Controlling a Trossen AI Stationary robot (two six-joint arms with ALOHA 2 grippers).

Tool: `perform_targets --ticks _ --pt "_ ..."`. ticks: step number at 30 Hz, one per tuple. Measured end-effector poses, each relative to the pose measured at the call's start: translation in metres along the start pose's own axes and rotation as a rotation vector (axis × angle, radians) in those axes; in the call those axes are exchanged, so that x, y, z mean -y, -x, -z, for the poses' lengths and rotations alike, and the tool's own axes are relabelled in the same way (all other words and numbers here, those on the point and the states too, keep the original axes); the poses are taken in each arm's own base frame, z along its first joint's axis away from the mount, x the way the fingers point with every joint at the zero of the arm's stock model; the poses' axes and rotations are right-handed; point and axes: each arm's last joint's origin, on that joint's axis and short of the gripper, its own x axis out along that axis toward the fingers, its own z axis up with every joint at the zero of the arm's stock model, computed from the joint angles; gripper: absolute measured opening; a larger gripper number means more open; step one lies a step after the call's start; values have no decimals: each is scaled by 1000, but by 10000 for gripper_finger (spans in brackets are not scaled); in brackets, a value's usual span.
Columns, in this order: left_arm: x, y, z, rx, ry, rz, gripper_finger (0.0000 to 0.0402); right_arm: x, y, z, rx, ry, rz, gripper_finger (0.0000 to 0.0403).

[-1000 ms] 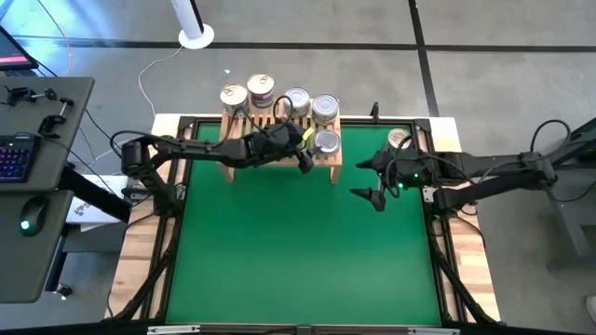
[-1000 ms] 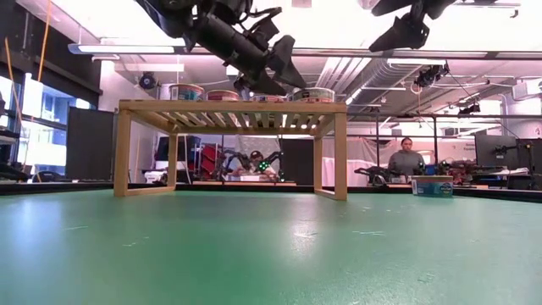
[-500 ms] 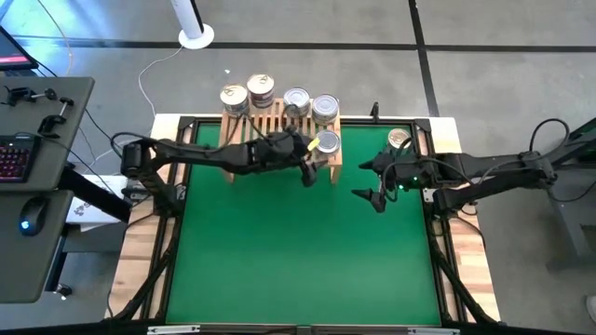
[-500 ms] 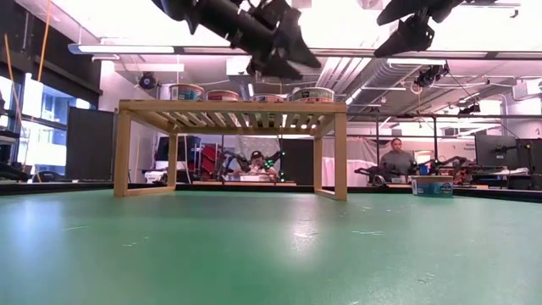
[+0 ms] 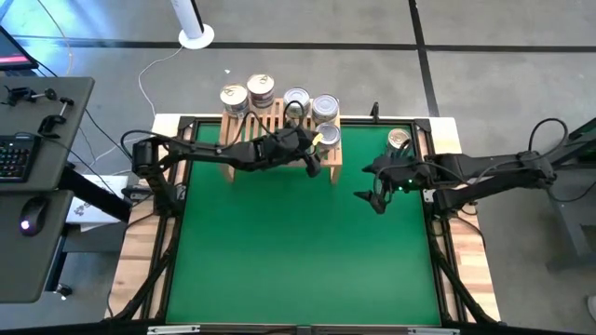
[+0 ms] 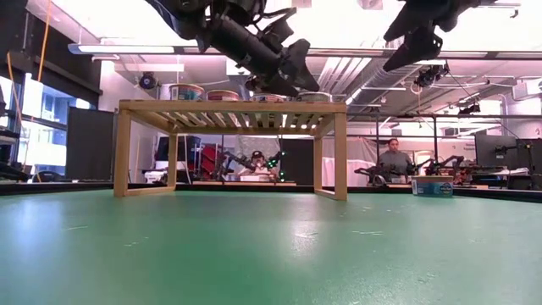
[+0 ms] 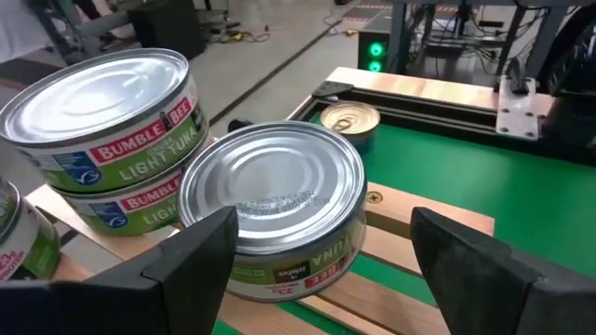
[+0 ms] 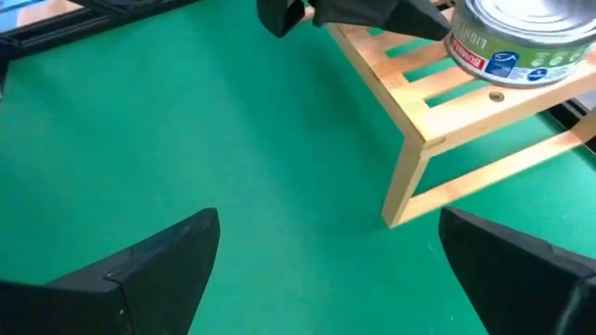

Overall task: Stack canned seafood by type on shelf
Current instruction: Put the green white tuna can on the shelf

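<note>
Several short tuna tins stand on the light-wood shelf (image 5: 279, 126) at the mat's far edge: gold-lidded ones (image 5: 233, 96) on its left, silver ones (image 5: 324, 107) on its right. My left gripper (image 5: 315, 160) is open at the shelf's near right corner. Its fingers stand on either side of a single silver tin (image 7: 270, 209) resting on the slats, beside a two-high stack (image 7: 112, 121). I see no touch. One gold tin (image 5: 399, 140) sits on the table's far right. My right gripper (image 5: 372, 193) hangs open above the mat, right of the shelf.
The green mat (image 5: 298, 251) spreads wide in front of the shelf. A black frame rail (image 5: 438, 233) borders the table. In the low view the shelf (image 6: 229, 108) stands on side legs with open space beneath. People sit in the room beyond the table.
My left gripper has barely moved at the near right tin. That tin has shifted slightly toward the shelf's back; the others have kept their places. My right arm has barely moved.
</note>
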Motion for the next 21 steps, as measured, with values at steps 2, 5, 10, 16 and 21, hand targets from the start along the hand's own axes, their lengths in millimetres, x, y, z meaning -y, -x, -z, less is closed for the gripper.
perform_targets --ticks 2,5,10,16,21 --pt "-1 0 0 3 4 -2 305 0 -1 1 -7 1 3 399" --pt "3 1 0 4 2 5 305 1 -2 2 -24 7 18 399" --pt "18 9 -2 3 -16 39 305 6 -1 8 -50 10 155 399" --pt "48 48 -11 -17 -63 17 305 23 -5 21 -160 -7 324 399" --pt "66 89 -18 -21 -162 -113 305 40 -29 46 -228 -32 356 399"
